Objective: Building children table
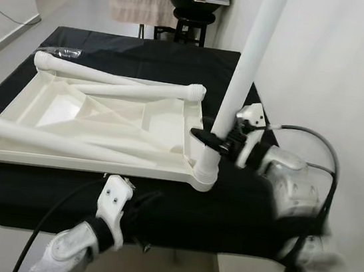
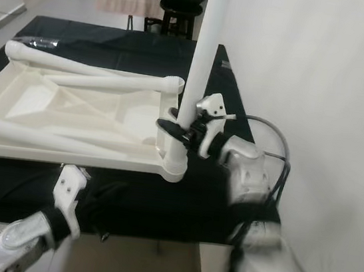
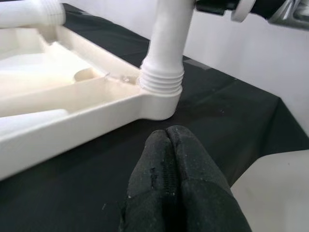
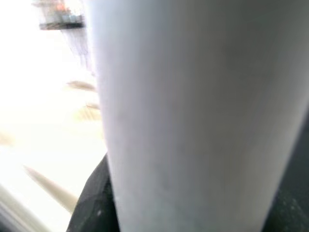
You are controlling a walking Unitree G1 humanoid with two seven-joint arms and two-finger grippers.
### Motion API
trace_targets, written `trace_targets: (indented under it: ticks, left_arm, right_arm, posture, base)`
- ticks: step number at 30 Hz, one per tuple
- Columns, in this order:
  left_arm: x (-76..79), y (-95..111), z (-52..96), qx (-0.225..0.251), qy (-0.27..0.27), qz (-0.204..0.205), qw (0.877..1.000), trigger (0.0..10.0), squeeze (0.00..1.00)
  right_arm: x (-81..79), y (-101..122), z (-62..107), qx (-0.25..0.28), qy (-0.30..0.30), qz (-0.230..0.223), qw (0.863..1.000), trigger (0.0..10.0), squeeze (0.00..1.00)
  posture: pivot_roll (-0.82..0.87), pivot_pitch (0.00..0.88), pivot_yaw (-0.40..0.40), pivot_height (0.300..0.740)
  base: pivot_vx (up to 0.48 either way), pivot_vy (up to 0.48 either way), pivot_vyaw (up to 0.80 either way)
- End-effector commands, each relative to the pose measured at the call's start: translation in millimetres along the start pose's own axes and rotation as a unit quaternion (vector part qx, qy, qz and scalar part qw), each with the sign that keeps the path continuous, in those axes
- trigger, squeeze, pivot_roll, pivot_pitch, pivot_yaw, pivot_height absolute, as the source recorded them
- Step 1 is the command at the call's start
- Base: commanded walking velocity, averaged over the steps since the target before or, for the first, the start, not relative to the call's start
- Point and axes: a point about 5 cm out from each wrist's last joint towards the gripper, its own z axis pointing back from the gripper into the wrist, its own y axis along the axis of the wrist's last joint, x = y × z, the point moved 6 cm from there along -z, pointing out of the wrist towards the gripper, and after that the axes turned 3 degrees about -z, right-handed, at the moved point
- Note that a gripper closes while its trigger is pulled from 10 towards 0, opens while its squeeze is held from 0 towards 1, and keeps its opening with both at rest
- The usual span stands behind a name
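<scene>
A white plastic tabletop (image 1: pixel 98 164) lies upside down on the black-covered table (image 1: pixel 240 204). At its near right corner a white leg (image 1: pixel 252 58) stands upright in the threaded socket (image 3: pixel 161 82). My right gripper (image 1: pixel 216 140) is shut on this leg just above the socket, and the leg's shaft (image 4: pixel 193 116) sits right against the right wrist camera. Loose white legs (image 1: pixel 67 142) lie across the tabletop, one along its near side and others (image 1: pixel 119 78) toward the far side. My left gripper (image 3: pixel 166 134) is held shut above the black cloth, just in front of that corner, holding nothing.
A white wall (image 1: pixel 337 76) rises close along the table's right side. Behind the table stands a dark stool (image 1: pixel 194 20) with a bowl on it. A clear plastic bag (image 1: pixel 62 52) lies at the far left. The table's front edge (image 1: pixel 174 246) runs near my left wrist.
</scene>
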Motion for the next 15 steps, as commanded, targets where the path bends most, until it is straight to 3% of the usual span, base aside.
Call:
trace_targets:
  ticks: [1,11,12,14,15]
  left_arm:
    - [-3.0,-2.4,-0.2,-0.003,0.002,0.005,1.000,10.0,0.00]
    - [-6.7,-1.5,-5.3,-0.001,0.006,0.003,1.000,10.0,0.00]
    - [-7.2,-0.7,-5.9,-0.001,0.006,0.003,1.000,10.0,0.00]
    - [-7.5,-0.2,-6.2,0.000,0.006,0.003,1.000,10.0,0.00]
    - [-10.9,2.7,-6.8,0.002,0.008,0.003,1.000,10.0,0.00]
  right_arm:
    - [19.0,-48.0,16.9,-0.095,-0.084,-0.018,0.992,0.0,0.00]
    - [10.2,-45.7,2.6,-0.091,-0.052,0.003,0.994,0.0,0.00]
    - [7.4,-42.6,1.3,-0.091,-0.052,0.001,0.994,10.0,0.00]
    - [5.3,-40.2,1.1,-0.091,-0.054,0.001,0.994,10.0,0.00]
    - [-2.1,-29.6,-3.7,-0.077,-0.017,0.000,0.997,10.0,1.00]
  posture:
    - [0.01,0.054,-0.031,0.740]
    - [0.02,0.058,-0.038,0.740]
    - [0.02,0.059,-0.037,0.740]
    - [0.02,0.059,-0.037,0.740]
    - [0.03,0.067,-0.033,0.740]
  base:
    - [0.000,0.000,0.00]
    - [0.000,0.000,0.00]
    - [0.000,0.000,0.00]
    - [0.000,0.000,0.00]
    - [0.000,0.000,0.00]
